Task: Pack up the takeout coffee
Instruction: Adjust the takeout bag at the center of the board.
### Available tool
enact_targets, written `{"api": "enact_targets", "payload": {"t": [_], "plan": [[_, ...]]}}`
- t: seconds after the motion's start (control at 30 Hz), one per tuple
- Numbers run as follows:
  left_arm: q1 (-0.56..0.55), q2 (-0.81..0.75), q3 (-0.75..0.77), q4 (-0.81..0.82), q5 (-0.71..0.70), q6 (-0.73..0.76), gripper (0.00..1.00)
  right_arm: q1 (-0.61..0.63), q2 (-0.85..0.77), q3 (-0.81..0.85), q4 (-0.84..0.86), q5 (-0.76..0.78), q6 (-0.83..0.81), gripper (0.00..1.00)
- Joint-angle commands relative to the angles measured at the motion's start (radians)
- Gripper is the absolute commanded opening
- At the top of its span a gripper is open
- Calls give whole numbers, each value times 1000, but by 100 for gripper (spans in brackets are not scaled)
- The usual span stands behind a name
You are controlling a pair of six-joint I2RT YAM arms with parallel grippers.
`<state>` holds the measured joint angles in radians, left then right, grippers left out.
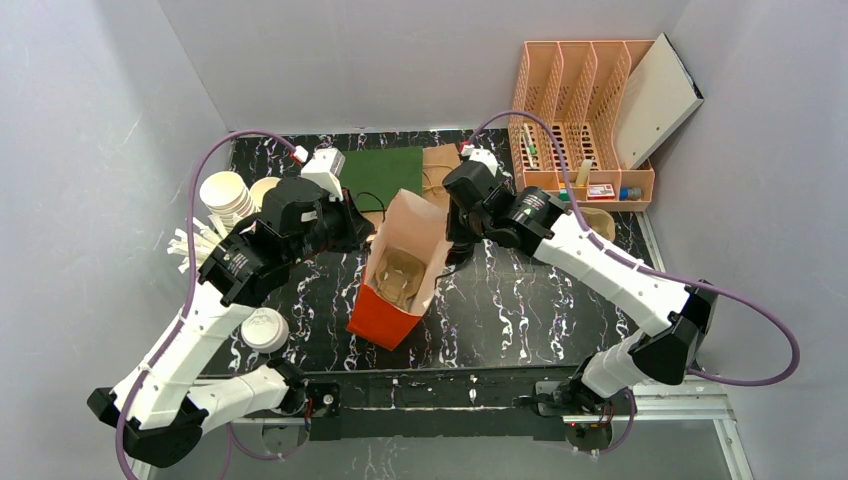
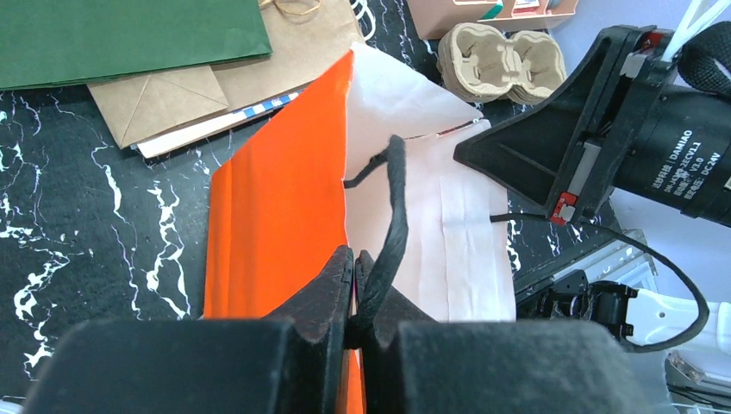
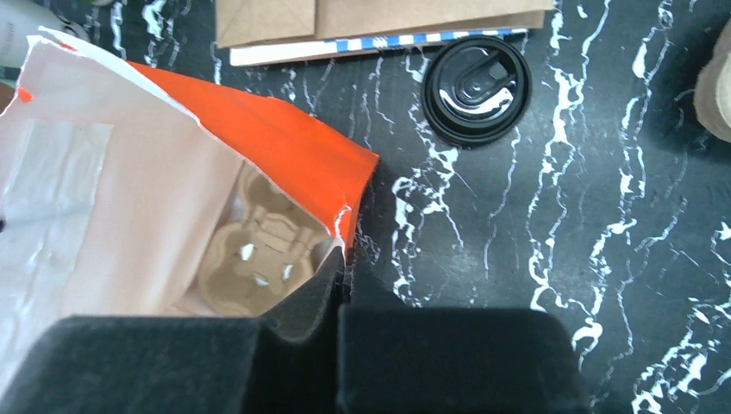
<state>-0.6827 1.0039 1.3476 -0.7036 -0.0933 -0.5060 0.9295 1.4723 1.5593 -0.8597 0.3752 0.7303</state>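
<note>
Your left gripper (image 2: 354, 259) is pinched shut on the rim of the orange bag (image 2: 276, 207) and its black cord handle (image 2: 395, 198). Your right gripper (image 3: 339, 269) is clamped closed on the opposite rim. A stack of black lids stands ahead of the right fingers, outside the bag, on the black white-veined table (image 1: 520, 310). Pale grey walls (image 1: 400, 60) enclose it.

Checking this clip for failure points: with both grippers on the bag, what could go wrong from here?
1. The left gripper and right gripper are both shut on the orange bag; pulling apart could tear its thin rim.
2. Freeing a gripper may let the mouth sag shut over the cardboard carrier.
</note>
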Motion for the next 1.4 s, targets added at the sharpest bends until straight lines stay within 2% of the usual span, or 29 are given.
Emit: {"api": "enact_targets", "payload": {"t": [0.0,0.1,0.27,0.47,0.6,0.87,1.13,1.37], "plan": [[0,-37,-2,15,3,3,1,-5,-34,48,112,2,-34,1],[-1,-68,-20,55,43,6,0,-6,-24,97,139,11,-81,1],[0,-122,-93,136,218,20,0,-5,-40,89,261,-19,-179,1],[-1,-171,-185,153,321,52,0,-5,-115,-23,448,-62,-295,1],[-1,-225,-254,168,360,71,0,-5,-168,-114,535,-95,-317,1],[-1,-285,-361,171,452,96,0,-3,-248,-249,607,-121,-349,1],[-1,-312,-340,175,405,93,0,-3,-241,-227,588,-111,-367,1],[0,-255,-185,119,260,18,2,-4,-38,83,277,-90,-316,1]]}}
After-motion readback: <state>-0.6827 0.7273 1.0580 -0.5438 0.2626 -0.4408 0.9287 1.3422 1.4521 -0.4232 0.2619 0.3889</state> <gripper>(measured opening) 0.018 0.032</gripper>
